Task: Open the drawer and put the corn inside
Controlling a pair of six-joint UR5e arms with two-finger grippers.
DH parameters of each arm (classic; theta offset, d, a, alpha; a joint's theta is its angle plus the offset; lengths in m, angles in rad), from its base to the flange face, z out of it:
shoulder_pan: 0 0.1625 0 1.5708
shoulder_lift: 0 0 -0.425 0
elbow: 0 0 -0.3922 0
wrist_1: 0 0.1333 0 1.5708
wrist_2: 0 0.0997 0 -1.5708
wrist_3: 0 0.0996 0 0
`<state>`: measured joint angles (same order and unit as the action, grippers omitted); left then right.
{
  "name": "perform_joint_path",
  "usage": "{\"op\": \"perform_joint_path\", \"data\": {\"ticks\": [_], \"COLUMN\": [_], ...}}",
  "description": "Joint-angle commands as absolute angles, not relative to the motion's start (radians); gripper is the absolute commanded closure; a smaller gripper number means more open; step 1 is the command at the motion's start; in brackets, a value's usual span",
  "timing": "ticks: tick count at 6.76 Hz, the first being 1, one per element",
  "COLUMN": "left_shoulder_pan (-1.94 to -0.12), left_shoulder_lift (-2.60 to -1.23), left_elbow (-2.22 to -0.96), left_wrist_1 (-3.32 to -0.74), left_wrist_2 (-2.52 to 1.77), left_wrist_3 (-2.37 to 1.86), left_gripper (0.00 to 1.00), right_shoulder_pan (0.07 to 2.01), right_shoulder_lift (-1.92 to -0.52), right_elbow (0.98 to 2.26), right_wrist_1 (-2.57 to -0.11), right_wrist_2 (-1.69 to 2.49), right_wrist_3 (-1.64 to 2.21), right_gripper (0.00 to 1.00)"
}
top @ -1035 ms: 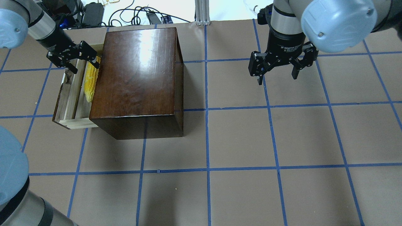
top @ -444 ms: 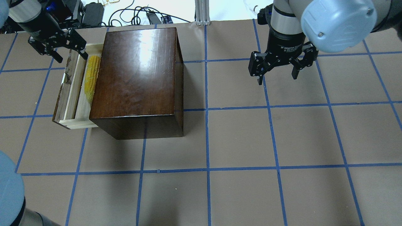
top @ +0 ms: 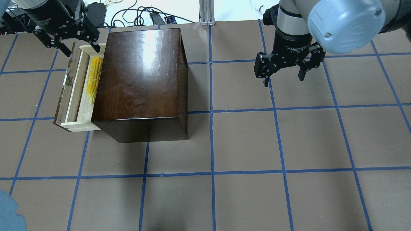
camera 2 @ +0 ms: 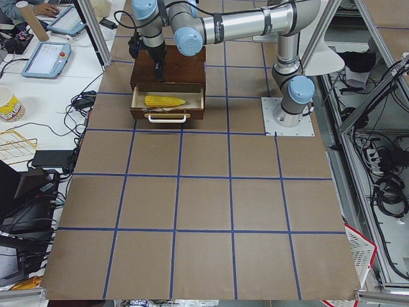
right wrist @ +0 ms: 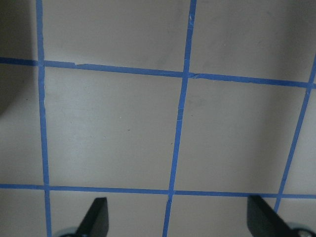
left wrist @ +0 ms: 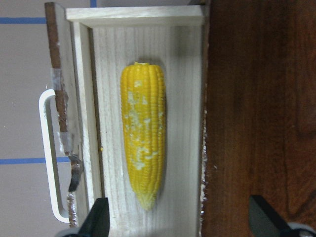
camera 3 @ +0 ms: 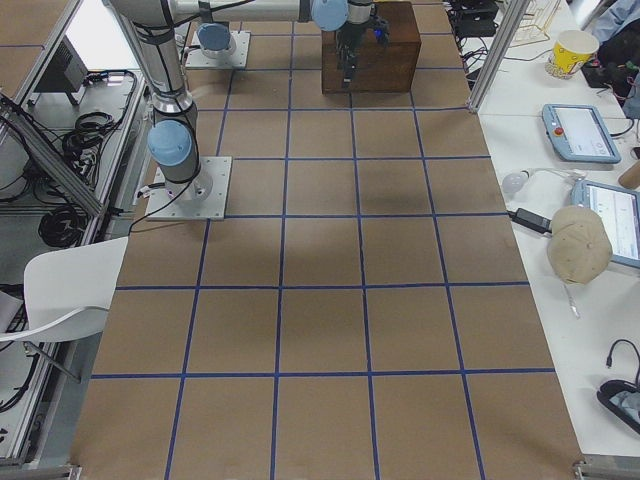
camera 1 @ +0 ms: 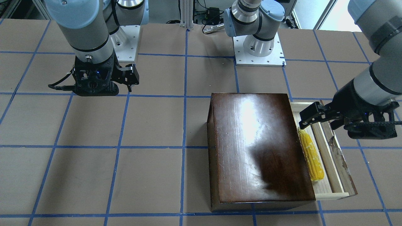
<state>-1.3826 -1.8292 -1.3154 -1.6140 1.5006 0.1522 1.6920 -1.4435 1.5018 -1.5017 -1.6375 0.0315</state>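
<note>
The left gripper (top: 82, 51), a black two-finger claw of jointed links, hangs with its fingers spread wide and nothing between them, above the far end of the long shallow drawer of pale unfinished wood (top: 74, 91). Its wrist camera looks straight down on the yellow corn cob (left wrist: 144, 133), which lies lengthwise on the drawer's grainy floor, just beside the box; the cob is bumpy with kernels, flecked with paler patches, and tapers to a point at one end. The drawer's front is a dark brown panel, chipped and taped along its edge, carrying a thin white loop handle (left wrist: 47, 148). The drawer stands pulled partway out of the glossy dark-brown wooden box (top: 141, 73), whose smooth top throws back a bright glare. The right gripper (top: 284, 81), also spread and empty, hovers well apart from the box over the matte brown table covering with its blue tape grid (top: 244, 141). A second ago the left gripper sat lower, its fingers at the far end of the cob; it has since lifted and drawn back, leaving the corn in the drawer, while the right gripper has not moved.
</note>
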Motion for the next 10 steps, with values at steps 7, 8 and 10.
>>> {"op": "perform_joint_path", "data": {"ticks": [7,8,10], "left_shoulder_pan": [-1.516,-1.516,-1.516], "left_shoulder_lift": [-1.695,-1.689,-1.687], "left_elbow": [-1.491,-1.506,-1.508], "left_wrist_1": [-1.575,-1.572,-1.572], "left_wrist_2": [1.569,1.565,1.565], "left_wrist_3": [0.002,-0.002,0.003], "left_gripper": [0.00,0.00,0.00], "right_shoulder_pan": [1.692,1.692,1.692], "right_shoulder_lift": [-1.443,-1.443,-1.443], "right_elbow": [1.502,1.502,1.502], "right_wrist_1": [-1.502,-1.502,-1.502], "right_wrist_2": [-1.638,-1.638,-1.637], "right_wrist_3": [0.032,0.032,0.032], "right_gripper": [0.00,0.00,0.00]}}
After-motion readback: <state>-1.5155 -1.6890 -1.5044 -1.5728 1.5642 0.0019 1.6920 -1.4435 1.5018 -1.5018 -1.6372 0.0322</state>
